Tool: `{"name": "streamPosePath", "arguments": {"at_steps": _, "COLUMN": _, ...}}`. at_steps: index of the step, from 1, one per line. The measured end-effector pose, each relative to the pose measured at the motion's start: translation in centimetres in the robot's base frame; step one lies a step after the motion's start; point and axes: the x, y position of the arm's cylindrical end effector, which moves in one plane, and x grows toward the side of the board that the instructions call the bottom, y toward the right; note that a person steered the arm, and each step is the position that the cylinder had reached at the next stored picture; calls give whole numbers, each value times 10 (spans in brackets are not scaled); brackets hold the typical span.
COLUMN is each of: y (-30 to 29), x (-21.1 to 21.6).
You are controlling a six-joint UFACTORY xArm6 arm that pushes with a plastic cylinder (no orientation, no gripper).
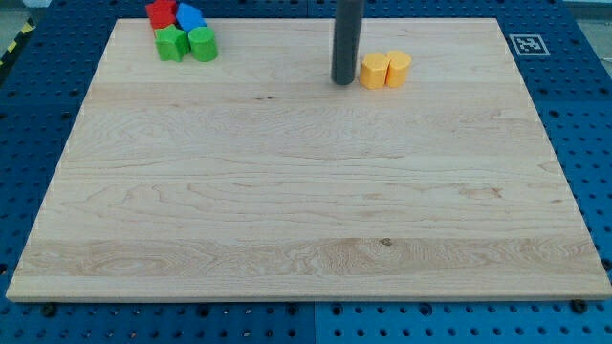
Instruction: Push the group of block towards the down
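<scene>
A group of blocks sits at the board's top left: a red block [161,12], a blue block [190,16], a green star-like block [172,43] and a green rounded block [203,44], all close together. Two yellow blocks stand side by side at the top middle, the left one [374,71] and the right one [399,68]. My tip [343,81] rests on the board just to the left of the left yellow block, almost touching it, far to the right of the top-left group.
The wooden board [306,210] lies on a blue perforated table. A black-and-white marker [526,44] sits at the board's top right corner.
</scene>
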Motion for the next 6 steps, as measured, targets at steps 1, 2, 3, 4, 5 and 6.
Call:
{"name": "streamPosePath", "arguments": {"at_steps": 1, "y": -18, "x": 14}}
{"name": "streamPosePath", "arguments": {"at_steps": 2, "y": -21, "x": -16}}
{"name": "streamPosePath", "arguments": {"at_steps": 3, "y": -42, "x": -74}}
{"name": "streamPosePath", "arguments": {"at_steps": 4, "y": -79, "x": -127}}
{"name": "streamPosePath", "arguments": {"at_steps": 5, "y": -108, "x": -146}}
{"name": "streamPosePath", "arguments": {"at_steps": 6, "y": -121, "x": -146}}
